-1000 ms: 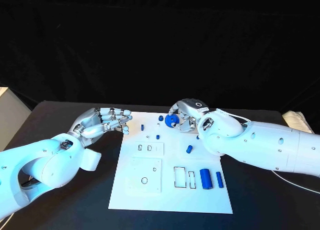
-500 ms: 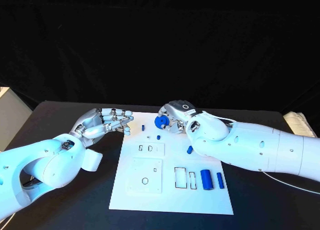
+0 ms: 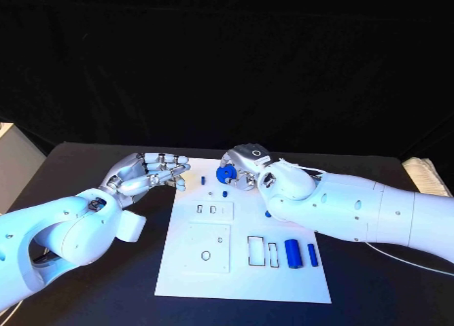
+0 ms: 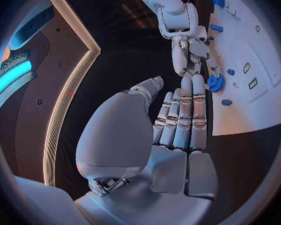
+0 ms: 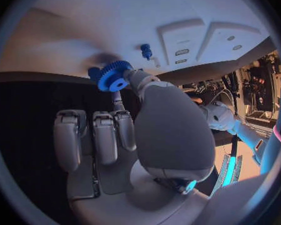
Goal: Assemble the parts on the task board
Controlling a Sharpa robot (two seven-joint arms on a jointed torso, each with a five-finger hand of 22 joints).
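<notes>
Right hand (image 3: 249,167) pinches the gear (image 3: 225,174); it should come down level over its peg. Left hand (image 3: 149,174) is curled, holding nothing.

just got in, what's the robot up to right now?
It is assembling parts on the white task board. The right hand holds a blue gear over the far end of the board, pinched at the fingertips. The left hand hovers at the board's far left corner, fingers curled, holding nothing. Two blue cylinders and several small blue pieces lie on the board.
</notes>
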